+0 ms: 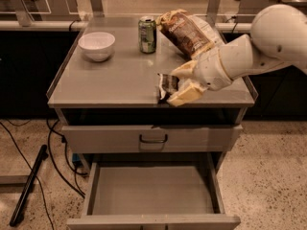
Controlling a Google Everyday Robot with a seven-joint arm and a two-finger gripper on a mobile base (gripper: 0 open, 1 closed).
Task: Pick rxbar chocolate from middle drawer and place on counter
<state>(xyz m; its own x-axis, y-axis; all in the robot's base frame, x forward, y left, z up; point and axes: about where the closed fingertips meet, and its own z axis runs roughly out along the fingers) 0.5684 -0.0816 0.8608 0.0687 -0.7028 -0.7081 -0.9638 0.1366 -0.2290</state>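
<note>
You are holding the small black-wrapped chocolate bar [167,84] clamped in the cream claw [177,86] above the front edge of the smooth grey counter [115,78], so the placing step is probably calling for lowering, then releasing.

Arm [249,51]: one, white, entering from the right, reaching leftward. Gripper [173,86]: centre-right of view, fingers clamped on rxbar chocolate [166,83].

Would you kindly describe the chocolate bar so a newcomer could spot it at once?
Find the grey counter, then its front edge, right of centre, where the gripper is. The rxbar chocolate is pinched between its fingers: small, flat and black with white print, unlike the large tan-and-brown chip bag behind it.
</note>
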